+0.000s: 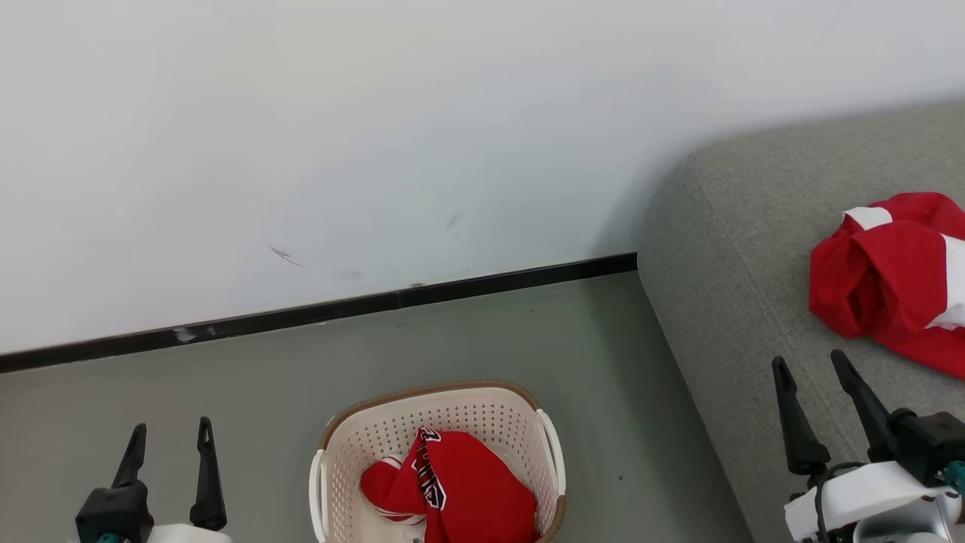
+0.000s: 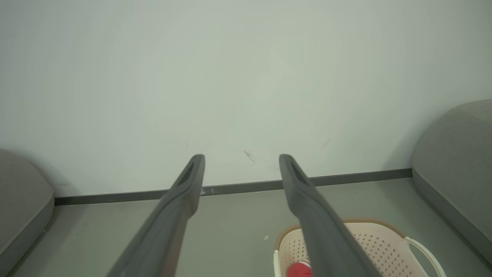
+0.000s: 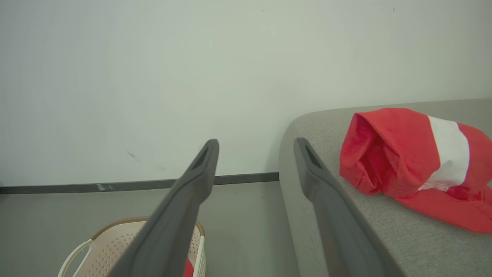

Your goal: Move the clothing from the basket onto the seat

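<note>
Red garment point(image 1: 460, 483) heaped in basket point(image 1: 362, 437) at 6 o'clock; second garment point(image 1: 889, 279) already on sofa point(image 1: 724, 264) at 3 o'clock. Empty, fingers apart: left pincer point(image 1: 172, 427), right pincer point(image 1: 810, 360). Best: drop onto heap's crown (not rim), pinch deep fold, lift clear.

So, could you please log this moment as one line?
left pincer open | right pincer open | one garment in basket | other garment on sofa
</note>
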Motion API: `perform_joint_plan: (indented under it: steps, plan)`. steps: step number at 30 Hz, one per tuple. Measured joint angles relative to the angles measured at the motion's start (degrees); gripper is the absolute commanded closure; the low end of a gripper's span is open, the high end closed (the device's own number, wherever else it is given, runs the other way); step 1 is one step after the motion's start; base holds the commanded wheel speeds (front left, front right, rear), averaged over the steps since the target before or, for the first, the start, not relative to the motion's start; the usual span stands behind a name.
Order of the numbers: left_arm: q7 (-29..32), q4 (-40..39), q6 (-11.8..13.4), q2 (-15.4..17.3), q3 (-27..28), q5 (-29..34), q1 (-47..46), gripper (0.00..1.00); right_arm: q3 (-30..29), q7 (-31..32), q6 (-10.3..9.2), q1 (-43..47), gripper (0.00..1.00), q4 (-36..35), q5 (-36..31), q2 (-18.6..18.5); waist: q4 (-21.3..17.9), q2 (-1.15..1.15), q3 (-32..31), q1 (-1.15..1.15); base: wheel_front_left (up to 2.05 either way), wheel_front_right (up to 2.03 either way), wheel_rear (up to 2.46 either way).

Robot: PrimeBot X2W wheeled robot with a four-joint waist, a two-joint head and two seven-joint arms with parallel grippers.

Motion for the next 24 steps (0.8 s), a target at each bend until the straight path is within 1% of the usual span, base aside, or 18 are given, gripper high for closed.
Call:
perform_joint_plan:
  steps: [13, 24]
  plan:
    - [0.1, -0.8, -0.2, -0.2, -0.4, -0.6, 2.8, 0.00, 0.9, 0.7, 0.00, 1.5, 0.00, 0.2, 0.6, 0.2, 0.6, 0.00, -2.1, 0.00, 0.00, 0.00, 0.00]
    - [0.6, -2.2, -0.6, 0.3, -0.5, -0.6, 4.2, 0.00, 1.4, 1.2, 0.00, 2.7, 0.00, -0.5, 0.6, 0.2, 0.8, 0.00, -1.7, 0.00, 0.00, 0.00, 0.00]
